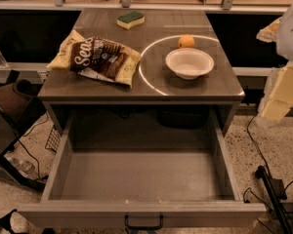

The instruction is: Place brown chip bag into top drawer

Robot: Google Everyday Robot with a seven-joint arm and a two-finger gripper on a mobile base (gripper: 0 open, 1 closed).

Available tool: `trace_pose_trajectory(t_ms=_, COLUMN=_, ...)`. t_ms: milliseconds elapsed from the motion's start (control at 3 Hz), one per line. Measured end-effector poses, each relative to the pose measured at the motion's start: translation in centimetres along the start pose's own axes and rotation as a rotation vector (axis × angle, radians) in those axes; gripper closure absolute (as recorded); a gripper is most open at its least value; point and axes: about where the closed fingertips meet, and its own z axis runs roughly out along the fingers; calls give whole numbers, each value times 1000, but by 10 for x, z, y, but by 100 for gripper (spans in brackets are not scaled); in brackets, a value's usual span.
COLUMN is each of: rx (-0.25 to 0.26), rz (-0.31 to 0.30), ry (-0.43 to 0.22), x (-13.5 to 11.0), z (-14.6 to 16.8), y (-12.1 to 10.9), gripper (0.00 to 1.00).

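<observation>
The brown chip bag (pixel 98 57) lies crinkled on the left part of the table top (pixel 151 89), with white script lettering facing up. The top drawer (pixel 88 214) is pulled fully open below the table's front edge, and its inside is bare grey metal. A small dark handle (pixel 143 224) sits at the middle of its front panel. My gripper (pixel 277 99) hangs pale and blurred at the right edge of the camera view. It is off the table's right side, well away from the bag, and holds nothing I can see.
A white bowl (pixel 189 63) and a small orange fruit (pixel 186 41) sit on the right part of the table. A green-yellow sponge (pixel 130 19) lies at the back. A dark chair (pixel 10 101) stands at the left, and cables (pixel 268 179) lie on the floor at the right.
</observation>
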Motion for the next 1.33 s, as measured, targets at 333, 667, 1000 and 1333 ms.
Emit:
trace_pose_trajectory(t_ms=333, rx=0, rz=0, ry=0, x=0, z=0, y=0, gripper=0)
trace_pose_trajectory(t_ms=667, rx=20, rz=15, ry=-115, x=-30, z=3, y=-27, gripper=0)
trace_pose_trajectory(t_ms=1000, rx=39, rz=38, ry=-347, x=-106, z=8, y=-89, gripper=0)
trace_pose_trajectory(t_ms=1333, rx=62, rz=77, ry=-436, x=-165, z=1, y=-123, gripper=0)
